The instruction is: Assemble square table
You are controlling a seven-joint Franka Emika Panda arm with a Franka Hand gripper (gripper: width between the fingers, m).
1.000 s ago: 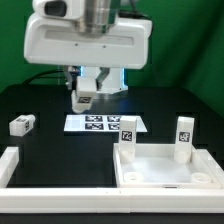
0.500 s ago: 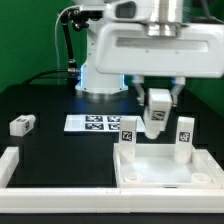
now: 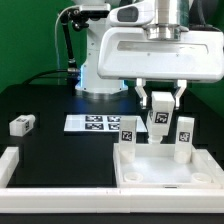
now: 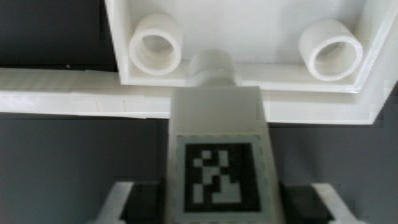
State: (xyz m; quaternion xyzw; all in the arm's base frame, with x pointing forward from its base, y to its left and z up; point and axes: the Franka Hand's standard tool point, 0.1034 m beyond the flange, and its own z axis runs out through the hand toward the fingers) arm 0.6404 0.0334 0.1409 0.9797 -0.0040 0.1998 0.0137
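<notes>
The square table slab (image 3: 165,168) lies at the exterior view's right, rim up. Two leg blocks stand in its far corners, one at the left (image 3: 128,136) and one at the right (image 3: 183,138). My gripper (image 3: 160,112) is shut on a third white tagged leg block (image 3: 160,120) and holds it upright above the slab, between the two standing legs. In the wrist view the held leg (image 4: 217,140) fills the middle, its tip pointing at the slab's rim (image 4: 71,90), between my fingers (image 4: 313,200). The slab's two empty front sockets show as open rings. A fourth leg (image 3: 22,124) lies loose at the left.
The marker board (image 3: 92,123) lies flat behind the slab, left of the held leg. A long white rail with upturned ends (image 3: 60,193) runs along the front edge. The arm's white base (image 3: 100,70) stands at the back.
My gripper has carried the leg block from the back, over the marker board, to the right. It now hangs over the slab, slightly lower and further right than half a second ago.
</notes>
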